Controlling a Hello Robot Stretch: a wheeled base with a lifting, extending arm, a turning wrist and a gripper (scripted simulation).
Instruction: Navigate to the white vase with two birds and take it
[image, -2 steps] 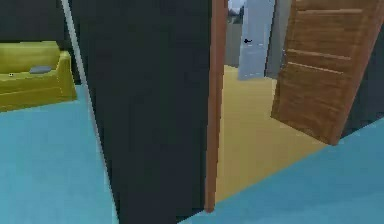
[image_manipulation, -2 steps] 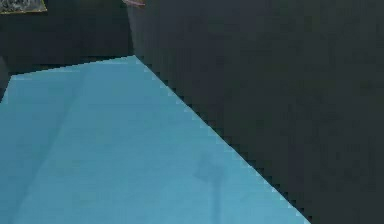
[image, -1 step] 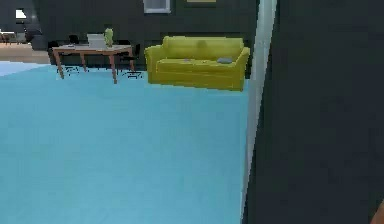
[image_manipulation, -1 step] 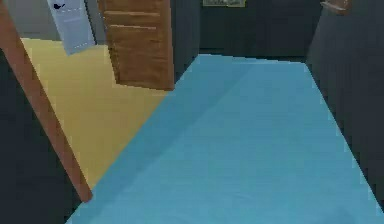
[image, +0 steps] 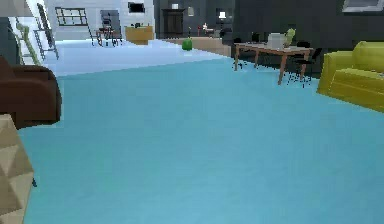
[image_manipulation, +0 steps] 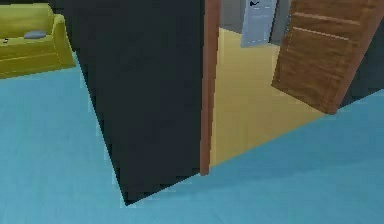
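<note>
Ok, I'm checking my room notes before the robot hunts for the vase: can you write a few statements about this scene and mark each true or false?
A yellow sofa stands at the forward view's right. True.
The floor ahead is red. False: it is teal.
A wooden door stands open in the arm side view. True.
The wooden table stands at the forward view's left edge. False: it stands right of the middle, near the sofa.
</note>
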